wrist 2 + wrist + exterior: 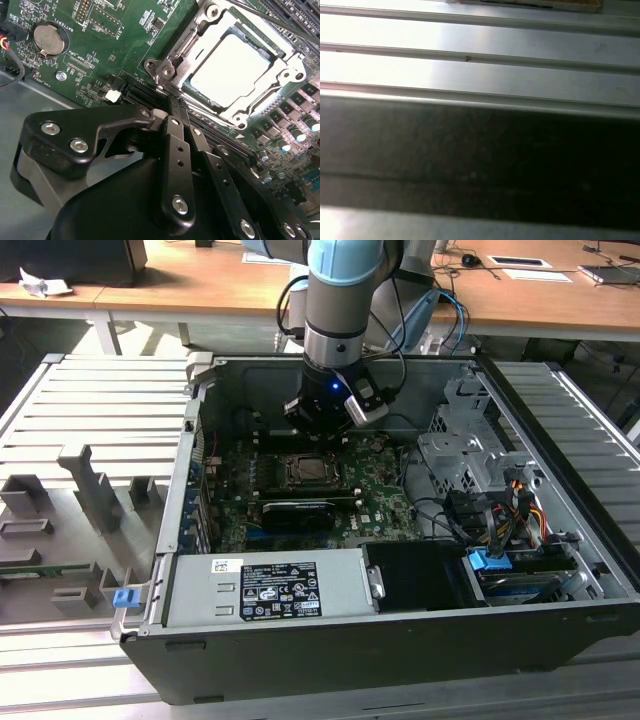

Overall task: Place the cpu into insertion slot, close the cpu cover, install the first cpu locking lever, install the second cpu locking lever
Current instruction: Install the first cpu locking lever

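While the arm (pixel 340 290) reaches down into the open computer case (pixel 400 640), the claw (pixel 318 425) hangs low over the green circuit board (pixel 380 490), at the far edge of the insertion slot (pixel 332 478) in the exterior view. Seen in the second wrist view, the claw (pixel 172 102) has its two black fingers (pixel 176 145) drawn together tip to tip, and those tips sit right at one corner of the insertion slot (pixel 239 119); whether they touch the metal there cannot be told. Just beyond the claw's tips the cpu (pixel 227 67) lies flat in the slot, its pale metal top showing through the window of the cpu cover (pixel 274 82), which is folded down over it. On the side of the slot away from the claw, a thin lever rod (pixel 270 20) runs along the cover's edge. Off to one side of the claw, a round coin battery (pixel 49 39) sits on the board. Nearer the exterior camera than the claw lie a long black card (pixel 298 512) and, past it, a grey power supply (pixel 270 590). A ribbed silver surface (pixel 480 75) above a dark band shows in the first wrist view.
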`<action>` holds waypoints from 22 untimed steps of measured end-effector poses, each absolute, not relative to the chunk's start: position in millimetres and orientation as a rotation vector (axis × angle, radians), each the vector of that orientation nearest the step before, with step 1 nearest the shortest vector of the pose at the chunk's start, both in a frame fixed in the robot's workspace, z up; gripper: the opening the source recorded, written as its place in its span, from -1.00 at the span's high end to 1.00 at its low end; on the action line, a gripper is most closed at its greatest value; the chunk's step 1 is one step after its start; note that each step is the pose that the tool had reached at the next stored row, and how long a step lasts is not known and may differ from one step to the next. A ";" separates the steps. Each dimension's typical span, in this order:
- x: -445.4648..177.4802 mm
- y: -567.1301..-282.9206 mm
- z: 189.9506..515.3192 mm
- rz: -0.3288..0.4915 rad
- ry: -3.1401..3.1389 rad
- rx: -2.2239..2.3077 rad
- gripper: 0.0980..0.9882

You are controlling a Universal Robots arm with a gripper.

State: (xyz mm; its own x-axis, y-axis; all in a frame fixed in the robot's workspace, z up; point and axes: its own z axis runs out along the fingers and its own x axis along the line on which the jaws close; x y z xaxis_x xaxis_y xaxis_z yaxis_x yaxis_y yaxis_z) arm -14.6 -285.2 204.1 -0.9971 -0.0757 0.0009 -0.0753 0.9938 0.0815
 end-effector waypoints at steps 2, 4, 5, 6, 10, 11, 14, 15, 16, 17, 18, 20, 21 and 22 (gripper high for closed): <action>-14.4 -285.2 205.2 -0.128 -3.133 0.119 0.98; -14.1 -285.2 206.6 -0.128 -3.133 0.119 0.98; -13.9 -285.2 206.6 -0.128 -3.133 0.119 0.98; -13.8 -285.2 206.5 -0.128 -3.133 0.119 0.98; -13.5 -285.3 204.5 -0.121 -3.133 0.119 0.98; -13.5 -285.3 204.3 -0.119 -3.133 0.119 0.98; -13.3 -285.2 204.0 -0.116 -3.133 0.119 0.98; -13.3 -285.2 204.0 -0.116 -3.133 0.119 0.98; -13.2 -285.2 204.0 -0.115 -3.133 0.118 0.98; -13.1 -285.2 204.1 -0.112 -3.133 0.118 0.98; -13.1 -285.2 204.0 -0.110 -3.133 0.119 0.98; -13.0 -285.3 203.9 -0.107 -3.133 0.119 0.98; -12.9 -285.3 203.9 -0.105 -3.133 0.119 0.98; -12.9 -285.3 203.8 -0.104 -3.133 0.119 0.98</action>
